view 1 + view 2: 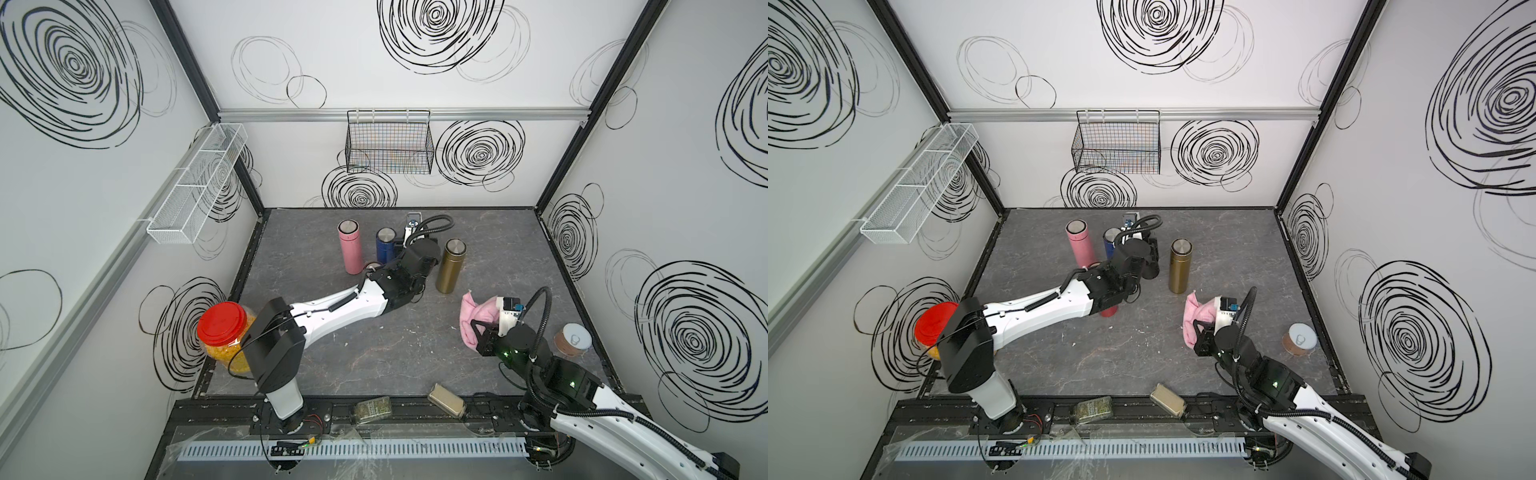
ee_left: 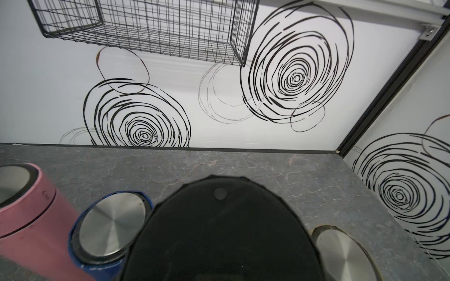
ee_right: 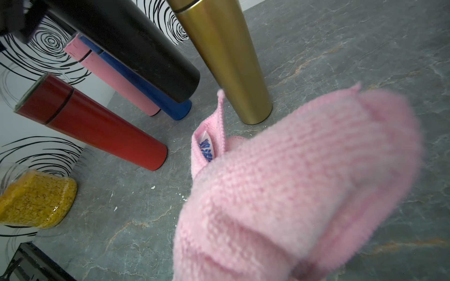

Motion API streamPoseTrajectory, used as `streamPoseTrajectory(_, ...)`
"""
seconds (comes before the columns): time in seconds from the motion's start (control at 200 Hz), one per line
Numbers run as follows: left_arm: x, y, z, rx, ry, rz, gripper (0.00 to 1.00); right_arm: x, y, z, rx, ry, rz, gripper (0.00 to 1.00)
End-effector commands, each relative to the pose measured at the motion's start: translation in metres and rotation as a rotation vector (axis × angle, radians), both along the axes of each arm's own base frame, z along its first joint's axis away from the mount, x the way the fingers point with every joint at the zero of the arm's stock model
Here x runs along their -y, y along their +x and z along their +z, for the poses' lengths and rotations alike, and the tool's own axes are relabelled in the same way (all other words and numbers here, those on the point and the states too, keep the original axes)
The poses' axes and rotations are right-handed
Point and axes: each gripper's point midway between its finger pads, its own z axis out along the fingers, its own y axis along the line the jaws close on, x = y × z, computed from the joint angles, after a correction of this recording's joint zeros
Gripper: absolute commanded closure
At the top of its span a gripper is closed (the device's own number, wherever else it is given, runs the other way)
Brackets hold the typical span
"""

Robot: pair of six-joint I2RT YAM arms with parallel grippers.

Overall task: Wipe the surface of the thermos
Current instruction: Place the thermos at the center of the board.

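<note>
Five slim metal thermoses, one matte black thermos just beside the upright gold thermos, left gripper clamped on it, blue thermos, pink thermos and red thermos clustered just beyond it, one knitted pink cloth pinched by right gripper near the gold thermos's base.

Thermoses clustered far centre; cloth nearer, right of them; jar at left edge, can at right edge.
</note>
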Motion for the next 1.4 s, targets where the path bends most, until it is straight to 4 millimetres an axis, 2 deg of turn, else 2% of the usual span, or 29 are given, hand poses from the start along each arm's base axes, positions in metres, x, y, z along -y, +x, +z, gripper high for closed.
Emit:
streamPoseTrajectory(0.0,0.019,0.013,0.033,0.066,-0.038,-0.035,1.0,0.005,-0.002,-0.014,-0.042,-0.013,-0.024,1.0)
streamPoseTrajectory(0.12,0.021,0.031,0.022,0.044,-0.037,-0.027,1.0,0.006,-0.002,-0.02,-0.055,-0.025,-0.028,1.0)
streamPoseTrajectory(0.26,0.019,0.05,0.011,0.026,-0.041,-0.014,1.0,0.007,-0.001,-0.019,-0.052,-0.024,-0.032,1.0)
streamPoseTrajectory(0.41,0.026,0.067,0.003,0.027,-0.025,-0.006,1.0,0.008,0.002,-0.019,-0.052,-0.031,-0.036,1.0)
streamPoseTrajectory(0.59,0.038,0.082,-0.012,0.004,0.012,-0.008,1.0,0.008,0.004,-0.021,-0.058,-0.028,-0.037,1.0)
streamPoseTrajectory(0.686,0.038,0.09,-0.027,-0.019,0.028,0.001,1.0,0.008,0.005,-0.023,-0.056,-0.027,-0.037,1.0)
streamPoseTrajectory(0.831,0.037,0.095,-0.046,-0.04,0.047,0.018,1.0,0.009,0.005,-0.026,-0.063,-0.029,-0.04,1.0)
streamPoseTrajectory(1.166,0.022,0.094,-0.053,-0.029,0.066,0.06,1.0,0.008,0.004,-0.028,-0.063,-0.012,-0.038,1.0)
streamPoseTrajectory(1.396,0.018,0.095,-0.067,-0.033,0.062,0.061,1.0,0.004,0.006,-0.029,-0.068,-0.01,-0.03,1.0)
